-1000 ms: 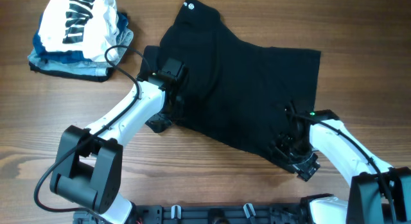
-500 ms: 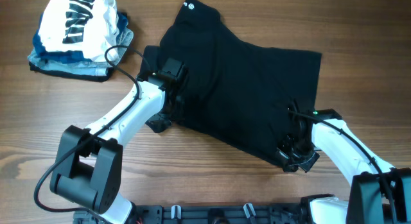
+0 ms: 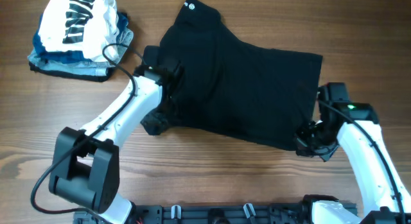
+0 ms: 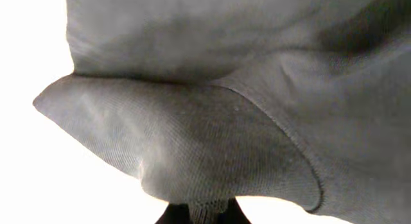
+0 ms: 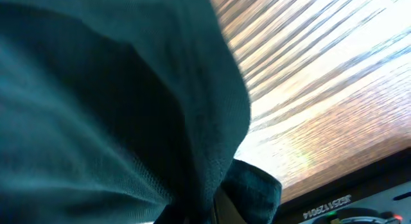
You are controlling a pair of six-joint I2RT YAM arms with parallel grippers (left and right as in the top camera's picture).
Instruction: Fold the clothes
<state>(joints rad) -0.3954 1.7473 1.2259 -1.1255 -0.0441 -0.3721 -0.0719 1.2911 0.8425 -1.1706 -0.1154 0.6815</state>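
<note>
The clothes are a black T-shirt [image 3: 237,83] lying spread across the middle of the wooden table, a white print on its sleeve at the far edge. My left gripper [image 3: 155,123] is shut on the shirt's left edge; in the left wrist view a bunched fold of grey-looking fabric [image 4: 192,140] runs down into the left gripper [image 4: 209,212]. My right gripper [image 3: 309,143] is shut on the shirt's near right corner. In the right wrist view dark cloth [image 5: 115,108] fills the left side and hides the right gripper [image 5: 218,201] almost wholly.
A pile of other garments sits at the far left: a white one with black lettering [image 3: 77,22] on top of light-blue denim pieces [image 3: 70,68]. Bare wood [image 3: 212,172] lies in front of the shirt. The robot's base rail [image 3: 218,214] runs along the near edge.
My right gripper has shut on the shirt's near right corner and lifted it. The left arm has shifted slightly left, still gripping.
</note>
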